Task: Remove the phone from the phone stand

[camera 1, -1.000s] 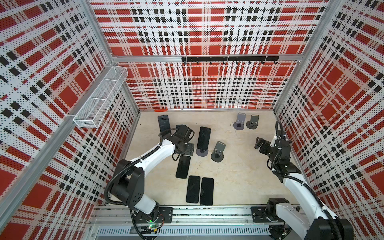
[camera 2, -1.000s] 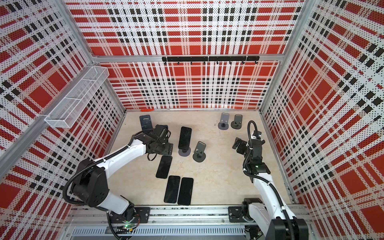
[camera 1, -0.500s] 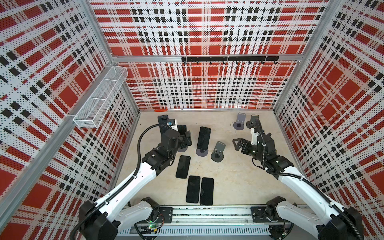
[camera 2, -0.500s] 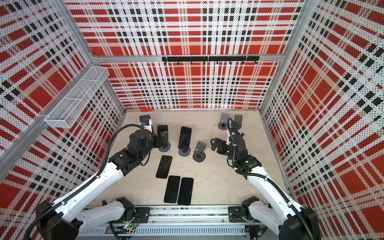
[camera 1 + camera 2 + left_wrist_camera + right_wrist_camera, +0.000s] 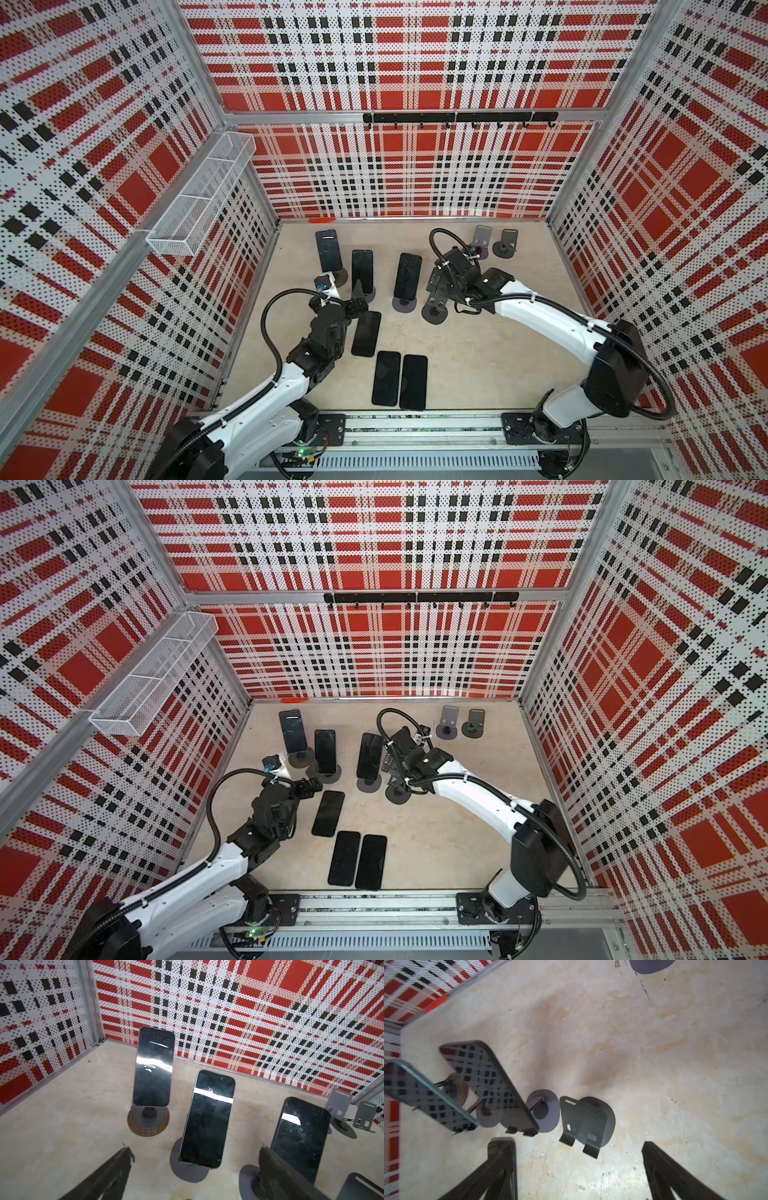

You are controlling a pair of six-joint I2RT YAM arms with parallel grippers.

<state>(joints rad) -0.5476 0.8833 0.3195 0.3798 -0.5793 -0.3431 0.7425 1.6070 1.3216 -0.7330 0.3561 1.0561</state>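
Over the last second the left claw (image 5: 195,1150) has backed off toward the near side and spread its fingers wide; it holds nothing now and faces the middle phone (image 5: 362,271), which leans on its stand (image 5: 187,1174) left of centre on the table (image 5: 478,353). The right claw (image 5: 574,1142), which was out by the right wall (image 5: 665,249), has swung across to the centre and hangs, also wide open and empty, over an empty stand (image 5: 583,1122); whether it touches that stand is hard to judge. Three phones are still cradled, so the job looks unfinished, and the left claw is still backing away from the middle one. Crowding it: the far-left phone (image 5: 328,250) on a wooden-based stand (image 5: 148,1124), the third phone (image 5: 408,275) just to the right, and a loose phone (image 5: 366,334) lying flat just beside the claw. Two more flat phones (image 5: 385,378) lie nearer; two bare stands (image 5: 482,239) sit far right
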